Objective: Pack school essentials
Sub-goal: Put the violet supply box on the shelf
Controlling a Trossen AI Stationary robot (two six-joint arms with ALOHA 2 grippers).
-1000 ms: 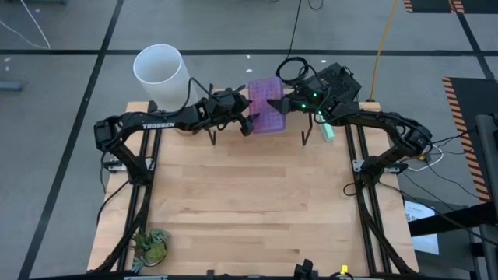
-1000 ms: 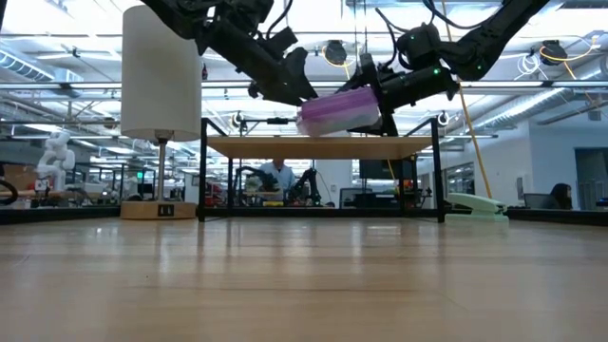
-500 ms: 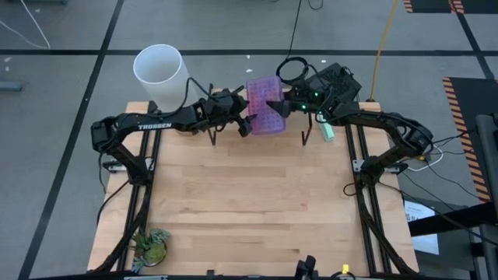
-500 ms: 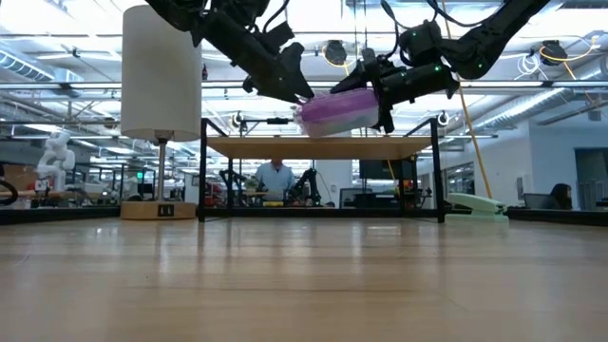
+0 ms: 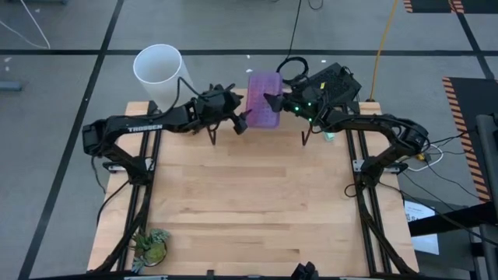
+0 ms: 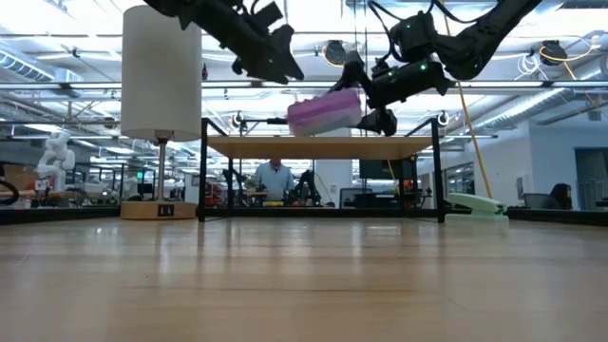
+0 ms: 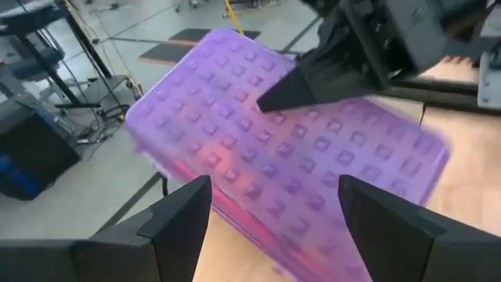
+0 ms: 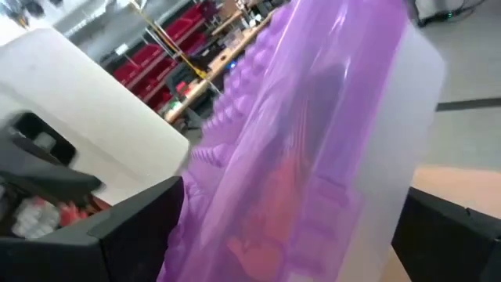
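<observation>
Right gripper (image 5: 274, 102) clamped on purple pouch (image 5: 262, 99) held aloft, left gripper (image 5: 240, 119) spread open beside it, arm lettered TROSSEN

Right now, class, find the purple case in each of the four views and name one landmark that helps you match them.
High view: purple case at the table's far edge, between both arms.
Low view: purple case held high above the table, upper centre, by the right gripper.
Left wrist view: it fills the middle.
Right wrist view: it fills the centre.
Shared landmark: the white cylinder, seen in the high, low and right wrist views.
</observation>
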